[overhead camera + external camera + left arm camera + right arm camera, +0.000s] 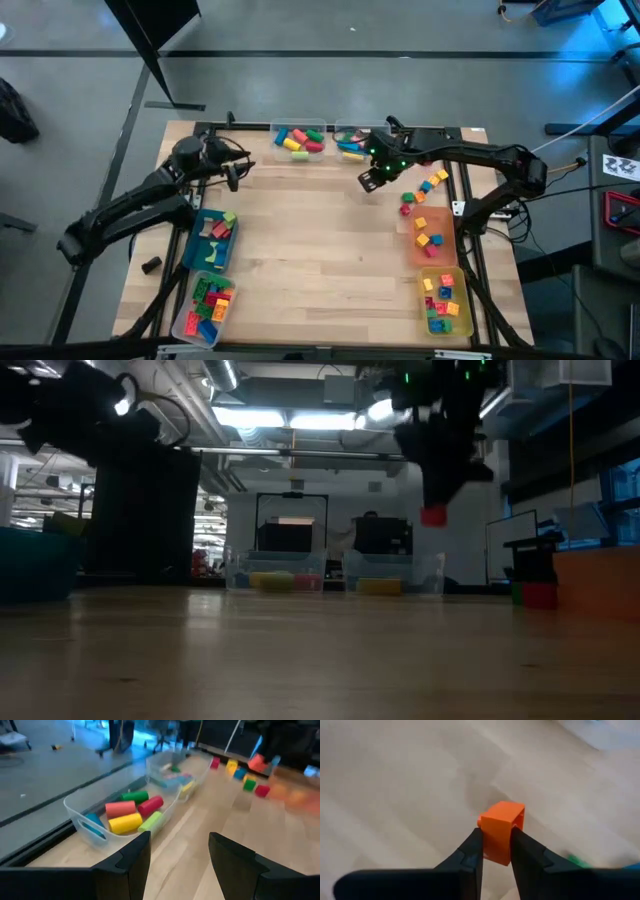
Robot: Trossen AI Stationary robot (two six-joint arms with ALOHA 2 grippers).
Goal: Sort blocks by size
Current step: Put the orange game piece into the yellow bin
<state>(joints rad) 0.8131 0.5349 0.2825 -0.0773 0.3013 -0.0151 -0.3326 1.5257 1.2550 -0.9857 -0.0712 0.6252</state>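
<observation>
In the right wrist view, an orange block (pixel 501 831) is seen clamped between the two dark fingers (pixel 470 852) of the right claw (pixel 496 851), the fingers pressed against its opposite sides and the block held clear of the bare table (pixel 395 785) below. In the low view the same block (pixel 433 515) is shown hanging well above the tabletop under the raised right claw (pixel 436 500). From above, the right claw (pixel 372 178) is located over the far middle of the table, just in front of two clear bins (pixel 300 142) set at the far edge, in which red, yellow, green and blue blocks are held.

The left claw (pixel 180 851) is shown with its fingers spread wide and nothing between them; it is poised over the table's far left part (pixel 232 172), facing the clear bins, and no block is touched by it.

On the near left, a clear bin (pixel 204 306) filled with red and green blocks is seen, and beyond it a blue bin (pixel 212 238) with a few blocks. On the near right, a yellow bin (pixel 444 302) of mixed blocks is placed, and beyond it an orange bin (pixel 432 236) with several small ones. Farther still, loose blocks (pixel 425 190) are scattered on the table beside the right arm.
</observation>
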